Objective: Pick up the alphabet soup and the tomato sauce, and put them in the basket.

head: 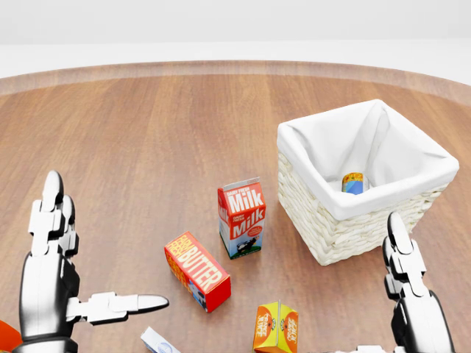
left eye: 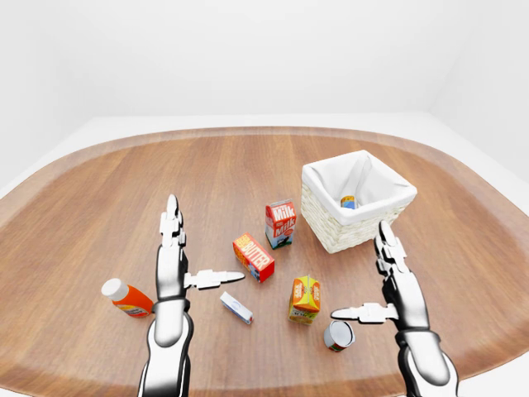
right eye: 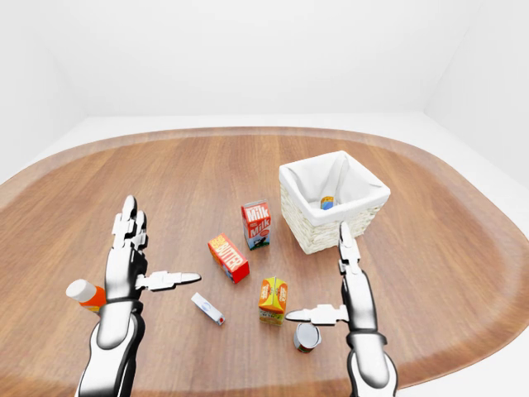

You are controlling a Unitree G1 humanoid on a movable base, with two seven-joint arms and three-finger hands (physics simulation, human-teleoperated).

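- The left robot hand point(left eye: 171, 248) stood over the wooden surface point(left eye: 124, 190) with fingers spread wide, thumb pointing toward the butter box point(left eye: 254, 257), holding nothing.
- The right robot hand point(left eye: 395, 281) was likewise splayed and empty, fingers upright and thumb out to the left, just below the basket point(left eye: 358, 203) in the left-eye view.
- A can point(left eye: 338, 335), metal end toward the camera, stood upright just beneath the right thumb, near the lower edge of the surface; its label could not be read.
- Inside the white-lined wicker basket, a small can point(head: 354, 182) rested close to the near wall of the liner; which product it was could not be told.
- A milk carton point(head: 241, 218) stood upright just left of the basket, with the butter box lying below it and an orange juice carton point(left eye: 305, 298) lower still.
- A small white-and-blue box point(left eye: 236, 308) lay flat between the two hands.
- A bottle with a white cap point(left eye: 126, 298) lay on its side near the left wrist.
- Bare wood stretched across the top and left of the oval surface, up to its raised rim.
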